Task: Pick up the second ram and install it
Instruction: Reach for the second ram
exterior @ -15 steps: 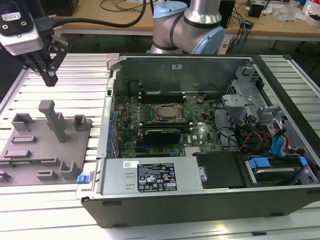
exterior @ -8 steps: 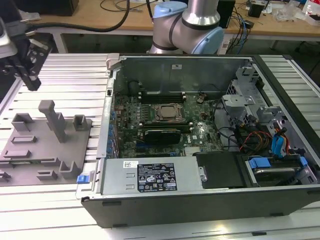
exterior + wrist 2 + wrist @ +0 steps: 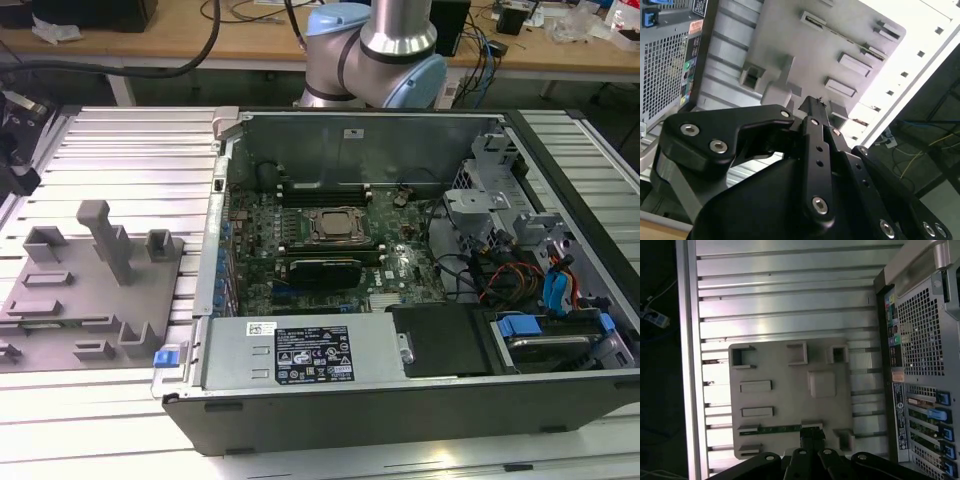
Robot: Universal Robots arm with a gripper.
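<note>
Finds the ram (image 3: 779, 429) upright on its long edge between two of the fixture's (image 3: 790, 405) slotted holders, not yet lifted. Holds the gripper (image 3: 811, 434) closed and empty above the fixture, over the ram's end. Has pickup and installing both left to do.

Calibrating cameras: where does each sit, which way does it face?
Exterior view: off-arm, looking down into the open computer case; arm behind.
First wrist view: on-arm, facing down at the tray holding the second ram; hand near it.
Second wrist view: on-arm, looking past the hand toward the tray.
All share tray and case.
</note>
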